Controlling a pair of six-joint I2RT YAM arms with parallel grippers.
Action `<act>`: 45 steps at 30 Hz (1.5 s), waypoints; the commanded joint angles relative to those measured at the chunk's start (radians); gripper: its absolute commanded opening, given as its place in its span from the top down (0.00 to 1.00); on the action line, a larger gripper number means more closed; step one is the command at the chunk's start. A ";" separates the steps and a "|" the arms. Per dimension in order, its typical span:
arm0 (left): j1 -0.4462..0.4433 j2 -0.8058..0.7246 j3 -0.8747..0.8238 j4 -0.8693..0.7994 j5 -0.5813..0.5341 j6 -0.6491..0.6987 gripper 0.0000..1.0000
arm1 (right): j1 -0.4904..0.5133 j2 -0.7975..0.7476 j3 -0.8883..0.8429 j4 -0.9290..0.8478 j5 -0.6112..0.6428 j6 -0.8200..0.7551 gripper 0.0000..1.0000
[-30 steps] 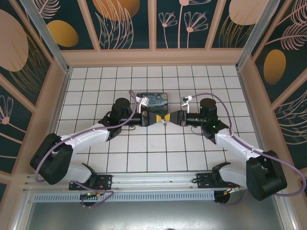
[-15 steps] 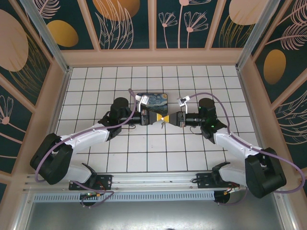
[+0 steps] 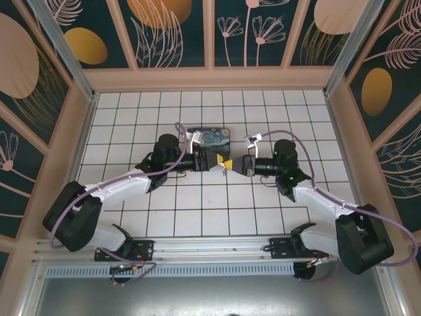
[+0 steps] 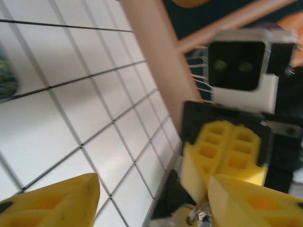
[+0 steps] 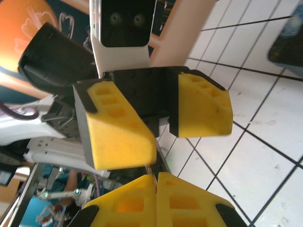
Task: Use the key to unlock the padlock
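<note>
Top external view: the left arm reaches in from the left across the tiled table (image 3: 197, 210). The left gripper (image 3: 214, 160) sits just in front of the swirl-painted box (image 3: 209, 136), pointing right. Its jaws stand well apart with nothing between them. In the left wrist view one of its yellow fingers (image 4: 57, 203) is at the lower left corner, the other is at the lower right, and bare tile shows in the gap.

Directly right of it, tip to tip, is the right gripper (image 3: 230, 164), pointing left. Its fingers (image 5: 142, 198) are pressed flat together. A thin pale sliver rises out of their seam, and in the left wrist view a small ring-like glint of metal hangs just beneath those closed tips. I take this to be the key (image 4: 195, 217), pinched and dangling below the right fingertips. It is blurred, though, and I cannot tell whether the padlock hangs with it.

The next move turns on one relation. The small metal piece lies straight ahead of the open left jaws, on the line joining the two grippers and slightly below it, and it hangs roughly downward rather than along that line. The right arm has it, and the left is the free arm, just beside it. My judgement is that any regrasp calls for a short, level advance.
</note>
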 commanded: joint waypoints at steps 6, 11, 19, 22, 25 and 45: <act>0.001 -0.064 -0.006 -0.328 -0.505 0.071 0.31 | -0.083 -0.053 -0.021 -0.221 0.234 -0.025 1.00; -0.108 -0.032 -0.060 -0.354 -0.674 0.028 0.30 | -0.092 -0.078 -0.007 -0.324 0.329 -0.042 1.00; -0.193 0.203 0.117 -0.442 -0.871 0.078 0.32 | -0.099 -0.138 -0.006 -0.340 0.390 -0.003 1.00; -0.193 0.270 0.196 -0.499 -0.909 0.125 0.32 | -0.102 -0.159 -0.003 -0.366 0.392 -0.015 1.00; -0.194 0.344 0.239 -0.531 -0.909 0.159 0.33 | -0.113 -0.172 -0.005 -0.383 0.388 -0.025 1.00; -0.224 0.503 0.399 -0.650 -0.974 0.247 0.51 | -0.158 -0.160 -0.030 -0.355 0.331 -0.027 1.00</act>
